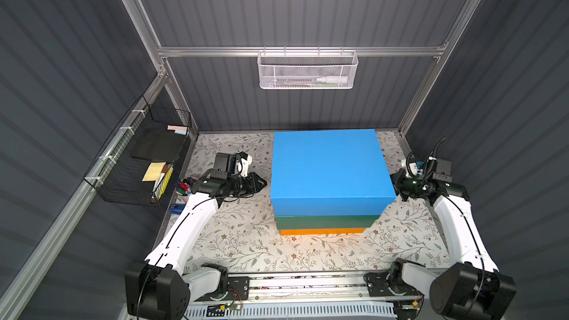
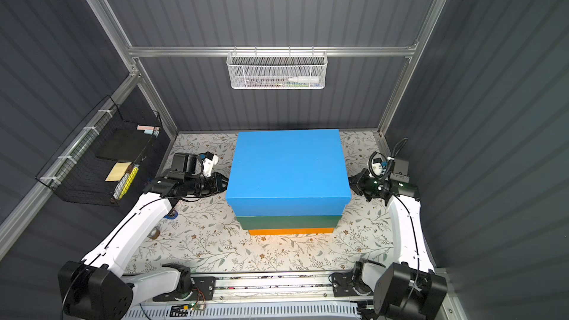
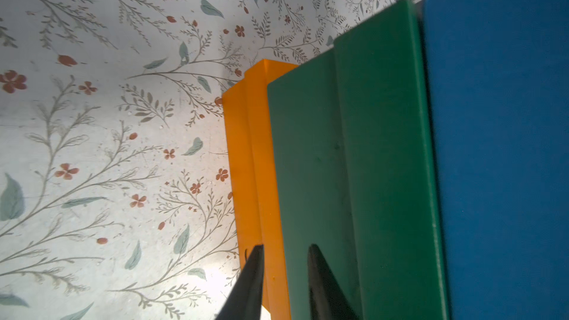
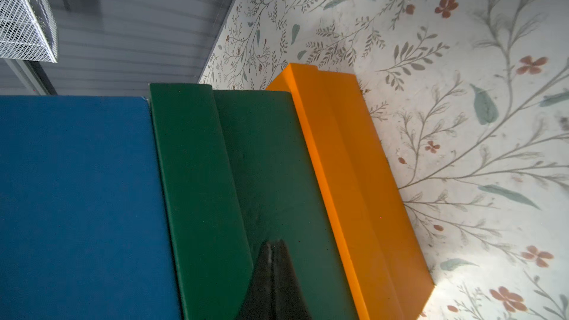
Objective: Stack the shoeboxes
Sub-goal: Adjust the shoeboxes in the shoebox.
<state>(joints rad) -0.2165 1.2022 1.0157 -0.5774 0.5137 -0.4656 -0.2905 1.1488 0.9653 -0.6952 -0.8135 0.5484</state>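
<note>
Nearest us, we are looking at the bare floral table (image 1: 246, 247) in front of the stack. Just beyond it, the three shoeboxes are sitting one on another toward the back middle of the table. The orange shoebox (image 1: 321, 231) is lying at the bottom, the green shoebox (image 1: 326, 222) is resting on it, and the blue shoebox (image 1: 329, 167) is topping the pile (only narrow strips of the lower two are showing in both top views).

The left gripper (image 3: 286, 246) is hovering just beside the stack's left side, its jaws standing a little apart and holding nothing. The right gripper (image 4: 272, 244) is pointing at the right side with its fingers pressed together on nothing. We are unable to tell whether it is touching the boxes.

Farther off, a black wire rack (image 1: 123, 180) is hanging on the left wall and a white mesh basket (image 1: 271, 72) on the back rail.
</note>
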